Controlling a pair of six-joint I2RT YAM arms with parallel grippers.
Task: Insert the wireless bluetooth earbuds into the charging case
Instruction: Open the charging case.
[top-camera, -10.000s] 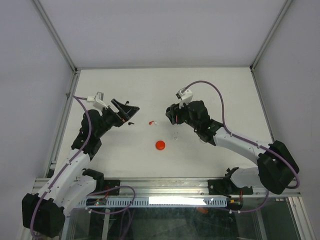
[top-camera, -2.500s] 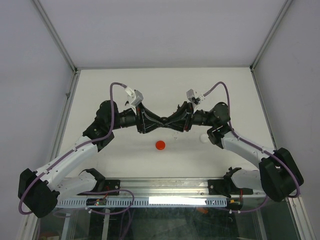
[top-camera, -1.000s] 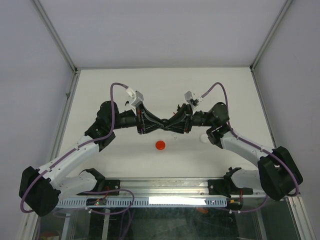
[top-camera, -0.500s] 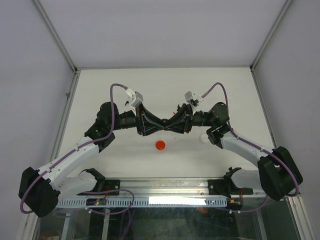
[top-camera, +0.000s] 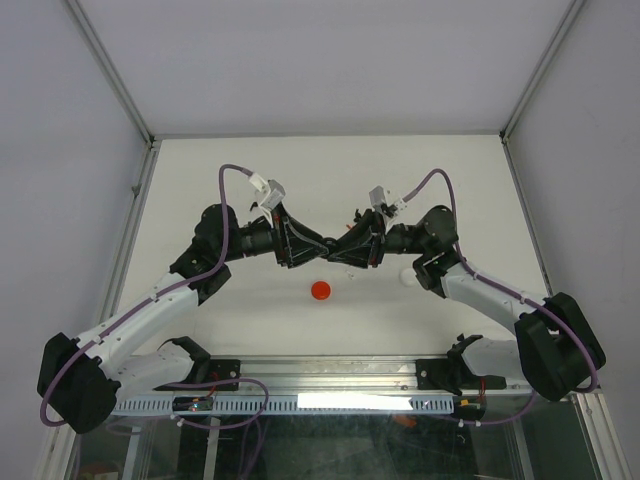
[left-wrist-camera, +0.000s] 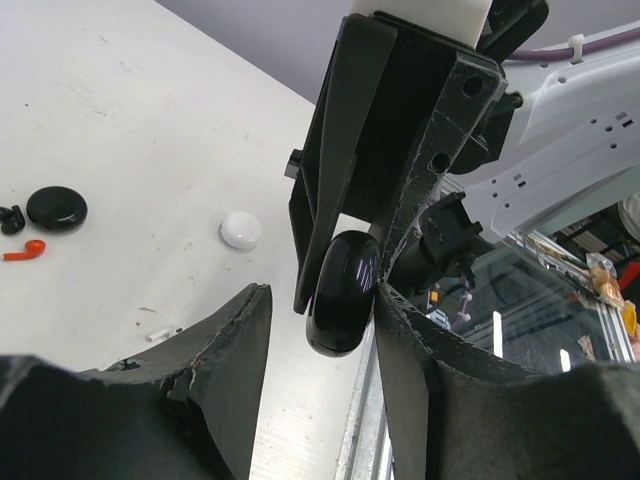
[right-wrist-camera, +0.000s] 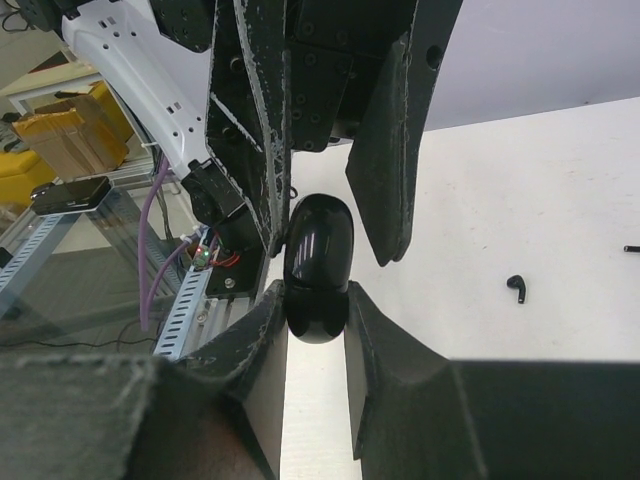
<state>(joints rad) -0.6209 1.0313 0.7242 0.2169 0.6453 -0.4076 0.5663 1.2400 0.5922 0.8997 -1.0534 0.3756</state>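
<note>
A glossy black round charging case (right-wrist-camera: 318, 262) hangs in mid-air, and my right gripper (right-wrist-camera: 316, 295) is shut on its lower end. My left gripper (left-wrist-camera: 322, 296) faces it from the other side with its jaws open around the case (left-wrist-camera: 344, 292); the left finger stands clear and the right finger is at the case's edge. In the top view the two grippers meet tip to tip (top-camera: 330, 245) above the table. Earbuds lie on the table: a black earbud (right-wrist-camera: 517, 288), another black earbud (left-wrist-camera: 12, 216) and a red earbud (left-wrist-camera: 22, 250).
A red puck (top-camera: 320, 290) lies on the table just in front of the grippers. A white puck (top-camera: 408, 275) sits under the right arm. A black puck (left-wrist-camera: 56, 208) lies beside the earbuds. Metal rails run along the table's near edge (top-camera: 340, 380).
My left gripper's jaws have closed partway around the black case. The right gripper keeps its hold. Both arms have risen and turned.
</note>
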